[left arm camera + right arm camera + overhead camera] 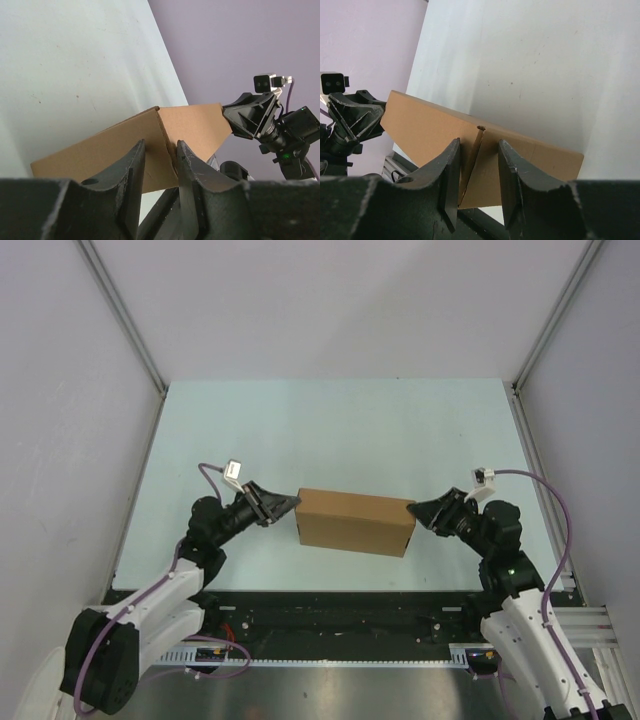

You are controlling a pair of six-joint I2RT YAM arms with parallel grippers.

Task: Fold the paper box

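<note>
Brown cardboard, plain and unprinted: the box (355, 521) stands folded into a shallow block at the middle of the table (330, 430), its long side running across the frame. My left claw (293, 500) is at its left end and my right claw (412, 508) at its right end. Both are slightly spread, a box corner showing in each gap, and I cannot tell if they touch it. Bare table stretches above the box, and the table's near edge lies close below.

Left hand (292, 501), right hand (413, 509), pointing inward; fingers (131, 172) slightly parted
</note>
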